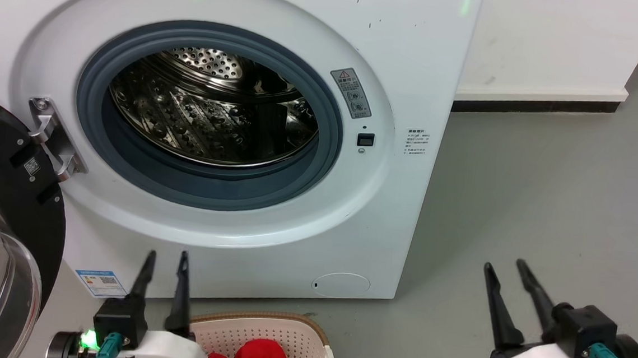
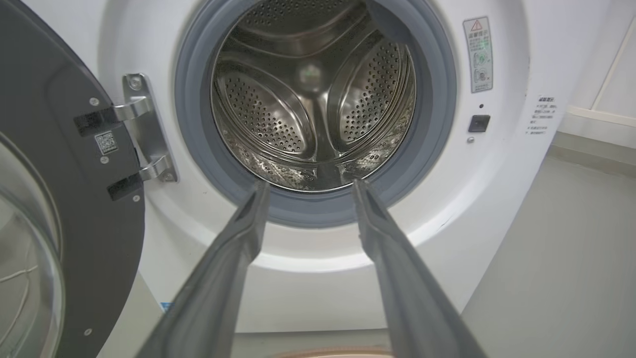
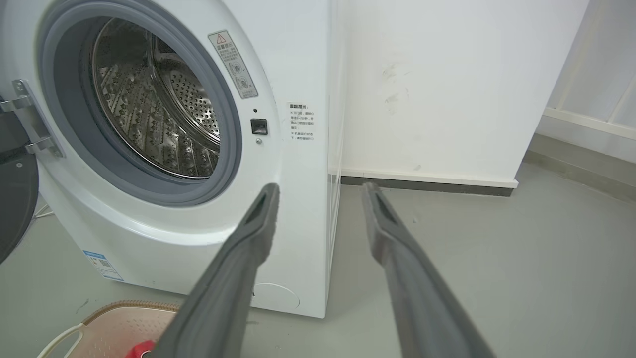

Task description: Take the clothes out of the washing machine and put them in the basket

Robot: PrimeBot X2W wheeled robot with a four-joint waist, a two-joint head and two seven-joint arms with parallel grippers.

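White washing machine (image 1: pixel 269 243) is seen ahead of both jaw pairs, its steel drum (image 1: pixel 211 110) bare; the perforated basket (image 1: pixel 296 340) lies just beside the left gripper (image 1: pixel 167 255); the red garment (image 1: pixel 259 357) is bunched inside it, judged soft and light, best pinched at a fold; left gripper and right gripper (image 1: pixel 504 266) are held spread, empty.

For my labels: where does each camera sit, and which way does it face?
Head view: on the head, looking down at the washing machine and basket; left gripper, right gripper show.
Left wrist view: left wrist, facing into the drum; own fingers.
Right wrist view: right wrist, facing machine corner and wall; own fingers.
All share the drum.
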